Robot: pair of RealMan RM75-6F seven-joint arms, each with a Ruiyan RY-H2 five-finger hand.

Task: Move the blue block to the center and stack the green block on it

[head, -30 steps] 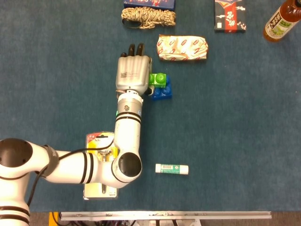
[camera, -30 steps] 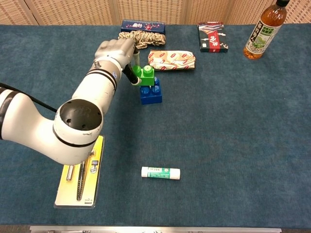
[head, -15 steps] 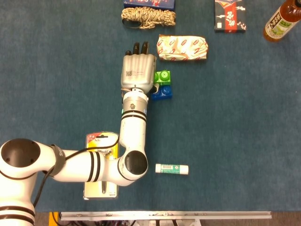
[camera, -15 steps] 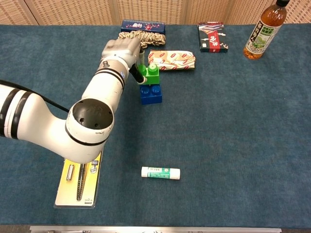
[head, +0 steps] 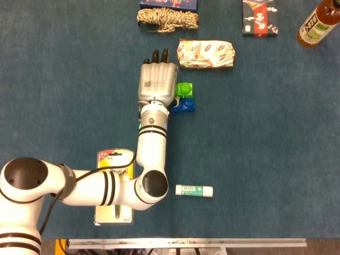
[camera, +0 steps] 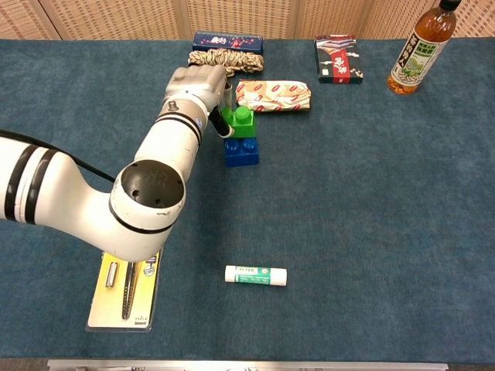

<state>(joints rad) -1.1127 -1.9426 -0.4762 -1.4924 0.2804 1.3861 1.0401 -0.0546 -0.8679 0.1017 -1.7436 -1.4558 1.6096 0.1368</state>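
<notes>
One green block [camera: 243, 122] sits on one blue block [camera: 240, 151] near the middle of the table [camera: 371, 201], both studded toy bricks, the green smaller. One left hand [camera: 198, 83] grips the green block from its left side. One glue stick [camera: 256, 275], one bottle [camera: 421, 48] and one yellow tool pack [camera: 128, 290] carry labels too small to read.

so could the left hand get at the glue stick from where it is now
Probably yes: the glue stick lies in the open, nothing around it. But the left hand is holding the green block and must let go first.
</notes>
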